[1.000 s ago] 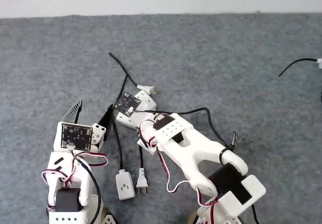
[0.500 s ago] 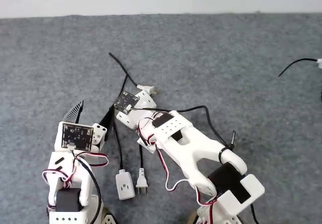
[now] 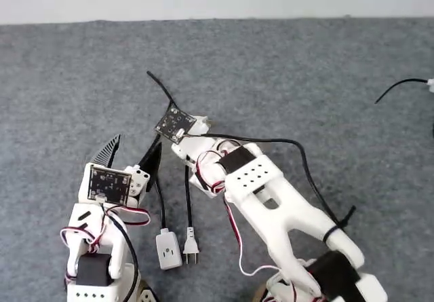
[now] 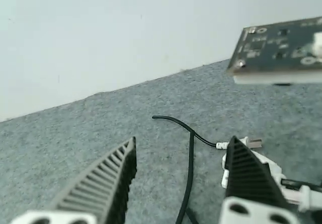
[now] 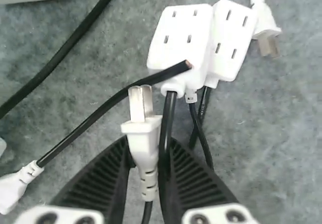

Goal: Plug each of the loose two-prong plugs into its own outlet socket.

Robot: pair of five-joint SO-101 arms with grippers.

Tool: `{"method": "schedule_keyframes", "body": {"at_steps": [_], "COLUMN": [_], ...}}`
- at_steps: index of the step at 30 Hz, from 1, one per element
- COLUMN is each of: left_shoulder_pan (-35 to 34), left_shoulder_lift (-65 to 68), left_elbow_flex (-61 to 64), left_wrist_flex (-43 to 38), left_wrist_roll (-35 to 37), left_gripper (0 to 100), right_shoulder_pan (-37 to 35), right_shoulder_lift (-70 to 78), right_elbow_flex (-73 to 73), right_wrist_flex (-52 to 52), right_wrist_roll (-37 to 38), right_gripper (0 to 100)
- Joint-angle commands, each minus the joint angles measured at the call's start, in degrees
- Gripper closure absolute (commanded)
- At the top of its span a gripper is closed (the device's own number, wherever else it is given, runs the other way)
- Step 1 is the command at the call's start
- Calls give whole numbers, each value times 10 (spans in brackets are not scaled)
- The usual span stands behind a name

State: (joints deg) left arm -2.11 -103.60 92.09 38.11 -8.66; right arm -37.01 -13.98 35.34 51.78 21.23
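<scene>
Plug [image 5: 141, 133] sits clamped in the right hand [image 5: 147, 146], prongs pointing toward the outlet block [image 5: 181, 43] just ahead, slightly off-line; left hand [image 4: 182, 148] gapes, farther off.

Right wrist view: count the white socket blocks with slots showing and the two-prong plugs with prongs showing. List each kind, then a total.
socket blocks: 2
two-prong plugs: 2, one held in the right pincer, one loose beside the blocks
Total: 4
</scene>
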Motion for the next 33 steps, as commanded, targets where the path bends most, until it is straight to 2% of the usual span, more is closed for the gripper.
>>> {"method": "schedule_keyframes", "body": {"at_steps": [1, 11, 25, 33], "left_shoulder_pan": [4, 4, 4, 4], "left_shoulder_lift": [-11, -11, -11, -11], "left_elbow_flex": [-15, -15, -14, -9], "left_wrist_flex": [-13, -13, -14, -16], "left_wrist_roll": [-9, -10, -11, -11], "left_gripper": [720, 720, 720, 720], "right_shoulder_pan": [8, 20, 20, 12], "right_shoulder_lift": [-57, -202, -224, -294], "right_elbow_flex": [-15, -12, -18, -133], "right_wrist_flex": [20, 84, 102, 185], "right_wrist_roll": [13, 18, 16, 18], "right_gripper": [991, 991, 991, 991]}}
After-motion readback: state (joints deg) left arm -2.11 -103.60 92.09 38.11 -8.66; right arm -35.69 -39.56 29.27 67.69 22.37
